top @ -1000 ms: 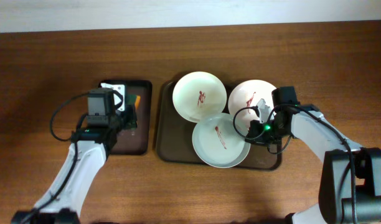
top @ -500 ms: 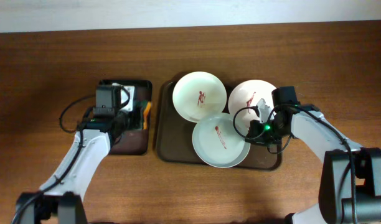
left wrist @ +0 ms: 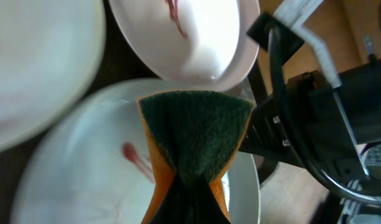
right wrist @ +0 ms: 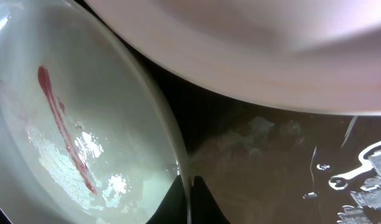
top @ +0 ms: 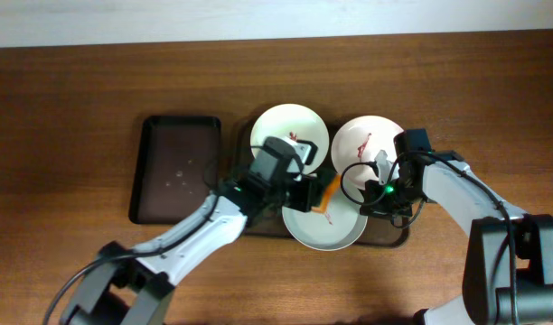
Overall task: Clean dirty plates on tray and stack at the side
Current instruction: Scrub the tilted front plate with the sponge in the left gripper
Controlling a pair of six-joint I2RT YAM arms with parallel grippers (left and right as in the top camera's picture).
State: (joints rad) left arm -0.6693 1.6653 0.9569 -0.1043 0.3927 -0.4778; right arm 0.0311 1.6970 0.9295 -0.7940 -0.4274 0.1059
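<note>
Three plates lie on the dark brown tray (top: 239,215): a white one (top: 282,128) at the back left, a pinkish one (top: 360,137) at the back right, and a pale green one (top: 326,227) in front. Each bears a red smear. My left gripper (top: 314,191) is shut on a green-and-orange sponge (left wrist: 193,137) and holds it over the pale green plate (left wrist: 84,180). My right gripper (right wrist: 189,183) is shut on that plate's right rim (right wrist: 172,134), with one finger on each side. The pinkish plate (right wrist: 253,50) overlaps above it.
A smaller black tray (top: 174,168) stands to the left of the brown tray, with only a few wet specks in it. Bare wood-grain tabletop (top: 69,108) lies on every side. The right arm (top: 457,194) reaches in from the right.
My left gripper has lifted the sponge off the black tray and carried it right, over the front plate. The black tray now holds nothing. The right gripper has stayed on the plate rim.
</note>
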